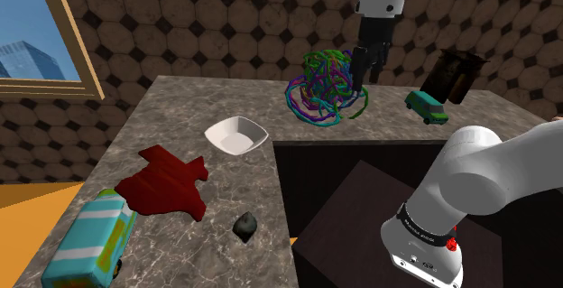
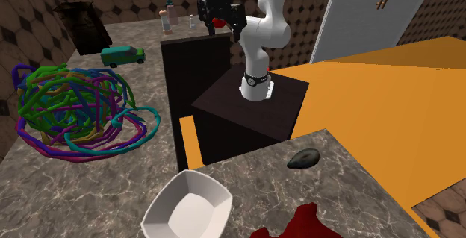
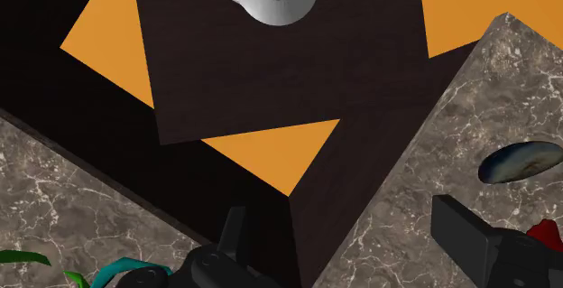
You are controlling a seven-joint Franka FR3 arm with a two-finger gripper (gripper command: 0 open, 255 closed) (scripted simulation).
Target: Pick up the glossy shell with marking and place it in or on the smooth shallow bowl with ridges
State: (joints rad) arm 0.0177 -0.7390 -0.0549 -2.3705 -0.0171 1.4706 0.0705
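Operator: Gripper state?

Manual: You see the gripper (image 3: 341, 216) in the wrist view with its two black fingers (image 3: 233, 236) standing well apart. Nothing sits between them, and the hand has hold of nothing.

Operator: Shell location?

Manual: You find the shell (image 1: 245, 227) lying on the marble counter (image 1: 194, 97), near the counter's edge. In the shoulder view it sits at 6 o'clock from the white bowl (image 1: 236, 136), apart from it. In the wrist view the shell (image 3: 521, 162) shows as a glossy blue-grey oval with a tan patch. It lies flat on the counter beyond one finger, and neither finger touches it.

Operator: Gripper position?

Manual: In the shoulder view you see the gripper (image 1: 368, 68) hanging at 2 o'clock from the bowl. It shows against the 3 o'clock side of a tangle (image 1: 323, 89) of coloured cords, well apart from the shell. In the second exterior view the gripper (image 2: 220, 19) stands at 12 o'clock from the dark stand (image 2: 224, 110), and the shell (image 2: 304, 158) lies at 2 o'clock from the bowl (image 2: 187, 208).

Operator: Other items on the counter?

Manual: In the shoulder view you see a red cloth-like shape (image 1: 167, 182) at 10 o'clock from the shell. A teal and yellow toy van (image 1: 90, 246) lies at 9 o'clock from the shell. A green toy car (image 1: 425, 106) stands at 3 o'clock from the tangle.
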